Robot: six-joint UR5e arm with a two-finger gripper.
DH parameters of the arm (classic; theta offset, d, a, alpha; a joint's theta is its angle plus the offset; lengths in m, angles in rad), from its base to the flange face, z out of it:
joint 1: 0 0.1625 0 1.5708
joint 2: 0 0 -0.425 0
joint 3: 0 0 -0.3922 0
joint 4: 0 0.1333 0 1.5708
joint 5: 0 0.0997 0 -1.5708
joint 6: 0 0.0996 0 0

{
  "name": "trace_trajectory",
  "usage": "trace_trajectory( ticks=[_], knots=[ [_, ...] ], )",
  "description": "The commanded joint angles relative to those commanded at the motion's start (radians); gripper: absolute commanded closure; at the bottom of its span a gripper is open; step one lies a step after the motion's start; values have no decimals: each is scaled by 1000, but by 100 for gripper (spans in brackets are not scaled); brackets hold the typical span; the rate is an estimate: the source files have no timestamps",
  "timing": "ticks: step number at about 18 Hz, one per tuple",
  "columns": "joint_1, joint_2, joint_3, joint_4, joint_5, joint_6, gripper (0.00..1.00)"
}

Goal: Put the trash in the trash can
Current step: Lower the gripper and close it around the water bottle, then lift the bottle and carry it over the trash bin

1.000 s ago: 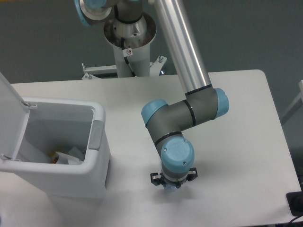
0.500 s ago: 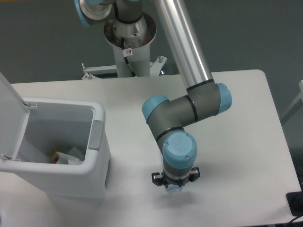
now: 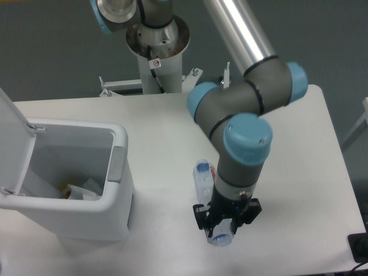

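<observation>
A crushed clear plastic bottle (image 3: 203, 179) with a blue cap and a red-and-blue label lies lengthwise under my gripper (image 3: 224, 226). Its cap end points up-left and its base pokes out below the wrist. The gripper is shut on the bottle's middle, and the fingers show below the wrist. The trash can (image 3: 75, 124), a large white bin, stands at the left with its lid (image 3: 10, 135) swung open. A grey latch tab (image 3: 117, 164) sits on its right rim. A crumpled white wrapper (image 3: 87, 190) lies at the bottom of the bin.
The arm's pedestal (image 3: 158, 49) rises behind the table's back edge. The elbow and forearm (image 3: 247, 103) hang over the table's middle right. A dark object (image 3: 359, 247) sits past the table's front right corner.
The arm has risen and shifted right, so the wrist looks larger. The bottle, which the wrist hid before, now shows under the gripper.
</observation>
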Motion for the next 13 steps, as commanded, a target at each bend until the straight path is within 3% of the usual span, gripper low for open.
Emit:
trace_trajectory(
  ticks=[2, 6, 9, 13],
  knots=[
    [5, 20, 18, 38, -64, -14, 43],
    [26, 57, 60, 46, -277, -29, 43],
    [41, 77, 78, 89, -370, -29, 43],
    [55, 104, 127, 95, -526, -31, 43]
  ],
)
